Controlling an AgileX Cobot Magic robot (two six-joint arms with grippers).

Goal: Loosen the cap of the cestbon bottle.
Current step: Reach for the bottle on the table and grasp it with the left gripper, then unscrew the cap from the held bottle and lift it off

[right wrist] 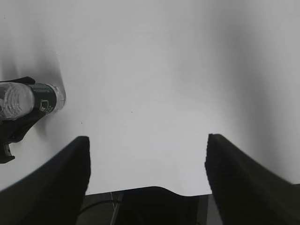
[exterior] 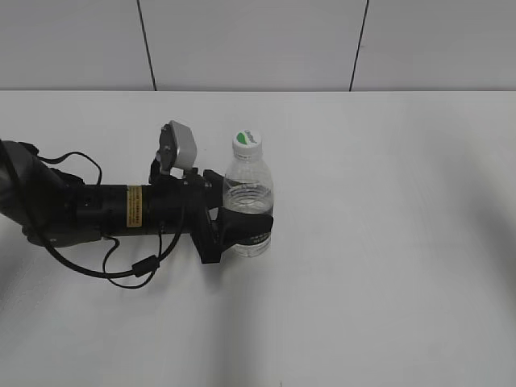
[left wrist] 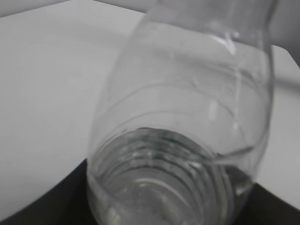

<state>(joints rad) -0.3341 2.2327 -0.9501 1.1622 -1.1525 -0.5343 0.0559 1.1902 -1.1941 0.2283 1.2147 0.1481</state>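
Note:
The cestbon bottle (exterior: 248,193) stands upright near the middle of the white table, clear and ribbed, with a dark green label band low on its body. Its white cap (exterior: 247,143) with a green leaf mark sits on top. My left gripper (exterior: 242,230) reaches in from the left and is shut on the bottle's lower body. The bottle fills the left wrist view (left wrist: 187,117), blurred and very close. In the right wrist view the bottle (right wrist: 28,99) lies at the far left. My right gripper (right wrist: 146,140) is open and empty, well away from the bottle, and does not show in the exterior view.
The white table (exterior: 387,242) extends all around. A grey panelled wall (exterior: 258,40) runs behind its far edge. The left arm's black body and cables (exterior: 105,214) lie across the left side of the table.

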